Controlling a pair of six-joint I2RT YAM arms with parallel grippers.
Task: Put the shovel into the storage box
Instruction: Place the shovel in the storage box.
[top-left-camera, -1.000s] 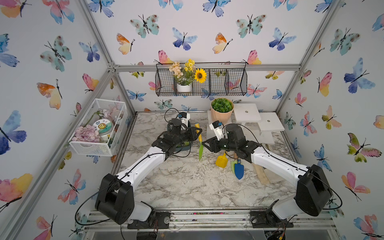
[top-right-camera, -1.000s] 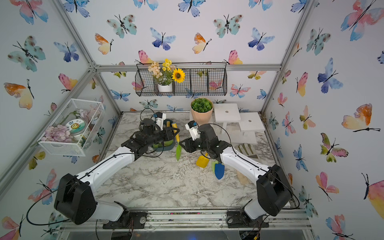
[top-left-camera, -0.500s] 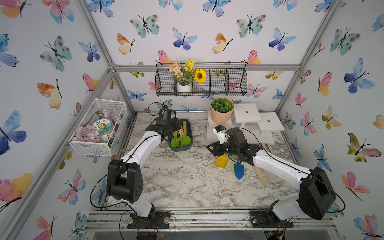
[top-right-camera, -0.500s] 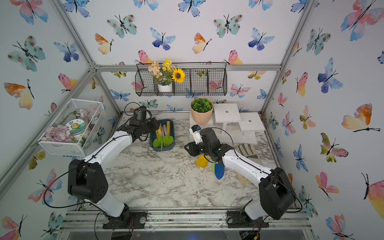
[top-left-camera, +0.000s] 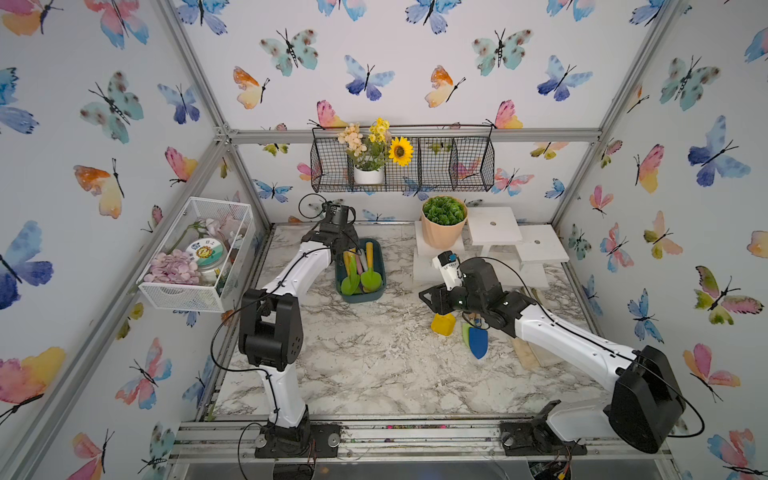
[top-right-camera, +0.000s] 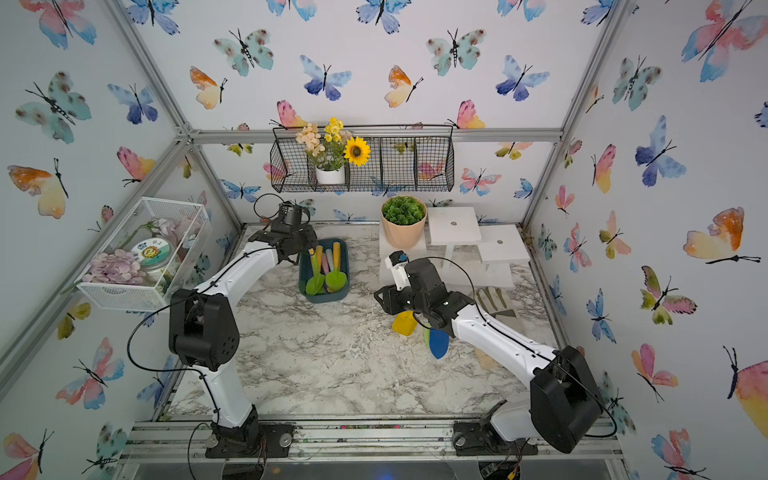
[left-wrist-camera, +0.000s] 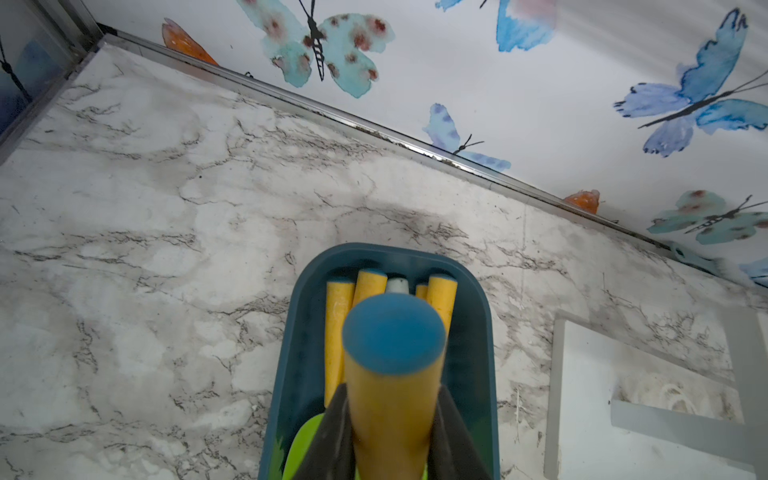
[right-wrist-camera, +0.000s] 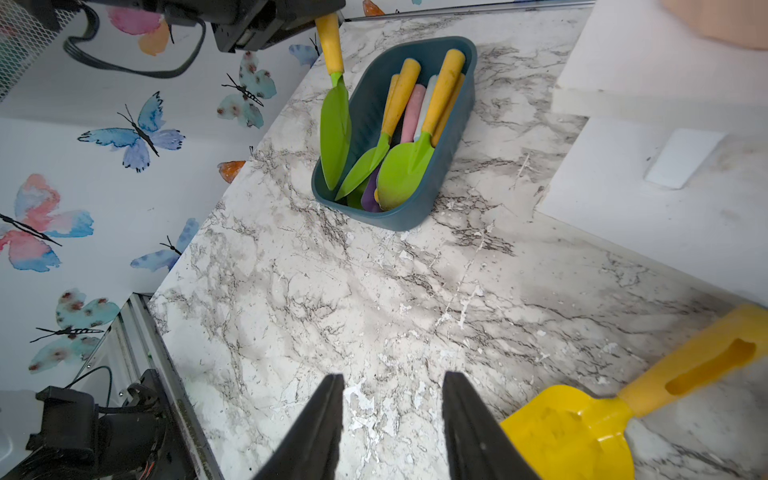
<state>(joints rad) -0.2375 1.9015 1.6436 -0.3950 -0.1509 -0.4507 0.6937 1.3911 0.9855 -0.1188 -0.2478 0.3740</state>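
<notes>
- a white mesh basket (top-left-camera: 195, 249) is hanging on the wall at the left middle of both top views, well apart from the arms.
- the left gripper (left-wrist-camera: 392, 388) is clamping the yellow handle of the shovel (right-wrist-camera: 334, 129), with a finger pressing on each side of it at the lower centre of the left wrist view.
- the shovel is hanging blade down and a little tilted, its green tip dipping inside the left wall of the storage box (right-wrist-camera: 399, 220).
- the storage box (top-left-camera: 376, 293) is sitting on the marble table (top-left-camera: 374, 374) at upper centre, already carrying several yellow-handled green tools.
- the right gripper (right-wrist-camera: 392, 376) is hovering over bare marble right of centre, its fingers (right-wrist-camera: 324, 424) standing partly apart and gripping nothing.
- a yellow scoop (right-wrist-camera: 573, 432) is lying just beside that gripper, at the lower right of the right wrist view.
- a blue trowel (top-left-camera: 478, 343) is lying just right of the scoop in both top views.
</notes>
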